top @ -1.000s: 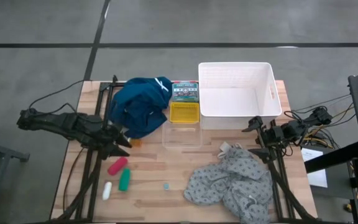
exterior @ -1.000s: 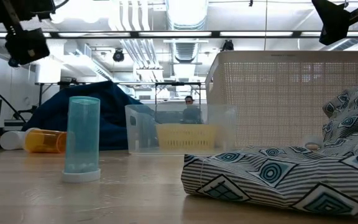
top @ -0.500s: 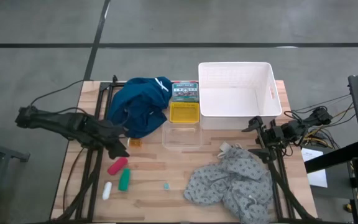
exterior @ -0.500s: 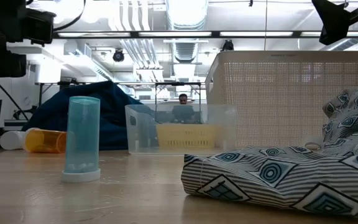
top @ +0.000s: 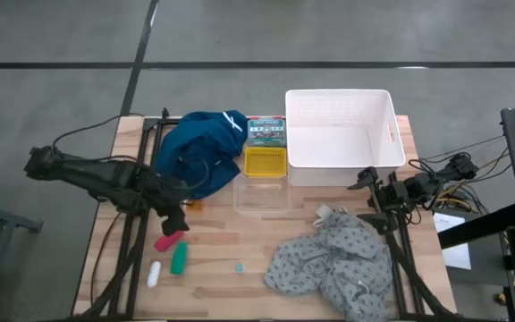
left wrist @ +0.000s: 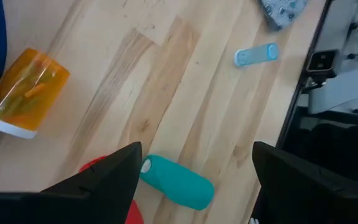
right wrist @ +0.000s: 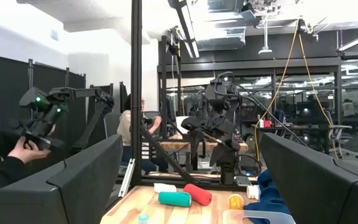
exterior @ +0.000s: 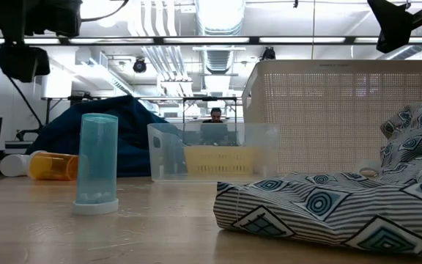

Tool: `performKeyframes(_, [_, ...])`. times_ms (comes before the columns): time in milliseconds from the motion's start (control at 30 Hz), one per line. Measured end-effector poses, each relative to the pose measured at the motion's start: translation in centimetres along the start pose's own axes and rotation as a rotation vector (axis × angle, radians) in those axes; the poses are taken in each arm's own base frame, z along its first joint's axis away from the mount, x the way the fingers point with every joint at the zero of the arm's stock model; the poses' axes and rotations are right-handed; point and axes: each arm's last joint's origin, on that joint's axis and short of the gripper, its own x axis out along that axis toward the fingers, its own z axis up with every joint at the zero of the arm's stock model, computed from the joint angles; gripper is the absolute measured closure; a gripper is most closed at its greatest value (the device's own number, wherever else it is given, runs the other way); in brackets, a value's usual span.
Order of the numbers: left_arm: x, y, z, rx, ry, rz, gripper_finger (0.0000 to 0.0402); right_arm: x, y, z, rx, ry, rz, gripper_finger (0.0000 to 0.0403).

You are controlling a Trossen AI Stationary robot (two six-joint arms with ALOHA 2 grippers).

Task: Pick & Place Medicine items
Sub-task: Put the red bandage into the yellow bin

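Observation:
A red tube [top: 168, 240], a green tube [top: 179, 258] and a white tube [top: 154, 274] lie on the wooden table near its left side. An orange bottle [left wrist: 23, 93] lies on its side by the dark blue cloth [top: 202, 150]. A small light-blue tube [exterior: 97, 163] stands upright on its cap. My left gripper [top: 177, 220] hangs open above the red tube, pointing steeply down; the green tube [left wrist: 176, 182] shows between its fingers, untouched. My right gripper [top: 366, 182] waits open at the table's right side, raised.
A white basket [top: 340, 136] stands at the far right, with a clear bin [top: 262, 193] and a yellow box [top: 265, 161] beside it. A grey patterned cloth [top: 329, 264] lies heaped at the near right. Bare wood shows between the tubes and that cloth.
My left gripper has come down a little toward the table and has turned, now pointing steeply downward. Its fingers stay as wide apart as before. The tubes have not moved.

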Motion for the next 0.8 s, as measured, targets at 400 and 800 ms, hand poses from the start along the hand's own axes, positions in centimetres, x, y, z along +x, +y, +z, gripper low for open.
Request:
performKeyframes(400, [0.2, 0.2, -0.4, -0.018, 0.076, 0.021, 0.0091, 0.0, 0.0, 0.0, 0.0, -0.001, 0.0, 0.0023])
performKeyframes(800, [0.3, 0.2, -1.0, -0.139, 0.102, 0.072, 0.0091, 0.0, 0.0, 0.0, 0.0, -0.001, 0.0, 0.0023])
